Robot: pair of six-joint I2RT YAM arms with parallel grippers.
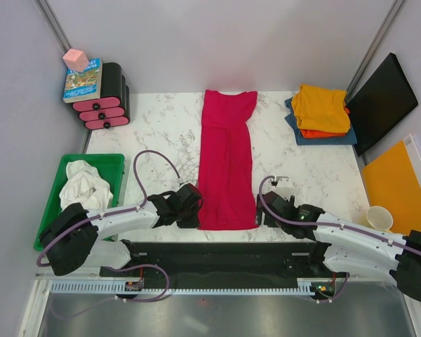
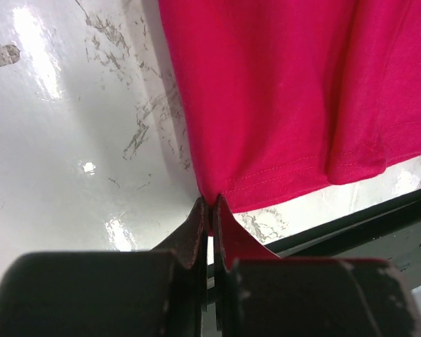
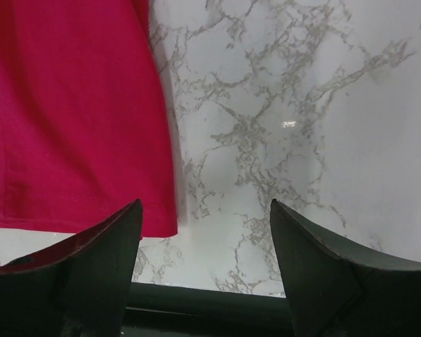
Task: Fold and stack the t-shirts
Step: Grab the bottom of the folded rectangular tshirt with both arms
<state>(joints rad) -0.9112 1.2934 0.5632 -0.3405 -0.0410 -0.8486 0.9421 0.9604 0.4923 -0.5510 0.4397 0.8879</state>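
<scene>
The white, grey-veined marble bench (image 1: 161,133) carries a crimson-red t-shirt (image 1: 226,161) folded into a long narrow strip that lies flat down its middle from 12 o'clock to 6 o'clock, collar end far and hem at the near edge. At 2 o'clock a blue t-shirt (image 1: 337,139) rests directly on the surface, with an orange t-shirt (image 1: 316,133) and a yellow-orange t-shirt (image 1: 321,107) piled on it. The pink-and-black cases (image 1: 107,105) stand at the 10 o'clock corner.
</scene>
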